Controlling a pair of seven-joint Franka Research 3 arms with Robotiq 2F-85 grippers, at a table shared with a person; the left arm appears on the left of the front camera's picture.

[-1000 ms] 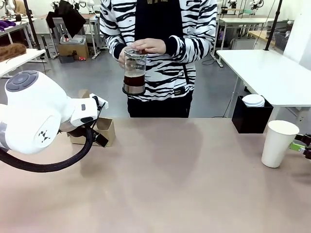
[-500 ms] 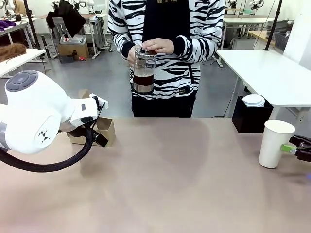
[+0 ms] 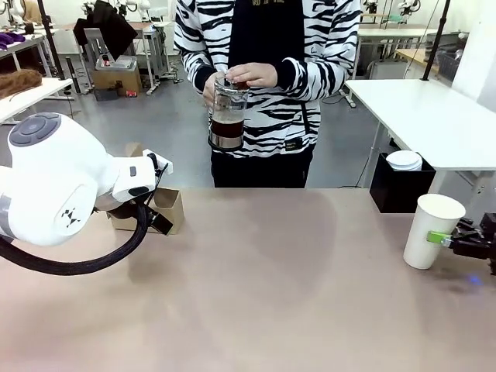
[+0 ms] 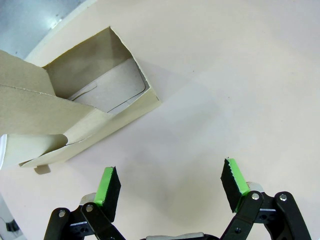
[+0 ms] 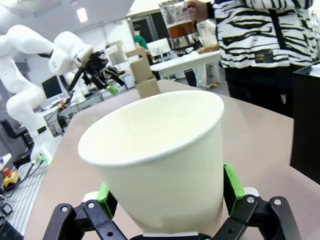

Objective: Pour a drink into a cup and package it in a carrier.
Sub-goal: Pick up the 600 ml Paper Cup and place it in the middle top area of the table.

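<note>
One drink (image 3: 227, 127): dark brown liquid in the lower part of one pot (image 3: 227, 108), a clear glass cylinder with a metal base ring and lid. The pot is upright in the air beyond the far edge of the tabletop (image 3: 294, 294). The person's hands (image 3: 249, 74) hold it at waist height, one on the lid and the other round the side.

One cup (image 3: 432, 231): white paper, smooth and tapered with a rolled rim. It stands at the right end of the tabletop. The right hand (image 5: 169, 189) has the cup between its two fingers, which are spread wide with the green pads about halfway up the wall on either side. I cannot tell whether they pinch it or only flank it.

One carrier (image 3: 169, 208): matte brown cardboard, a low open box with a tall upright centre piece and creased folds. It sits at the left end near the far edge, well apart from the cup. The left hand (image 4: 170, 182) hangs just beside the carrier over bare tabletop, its two fingers spread with nothing between them. The tabletop is smooth, matte and pale beige.
</note>
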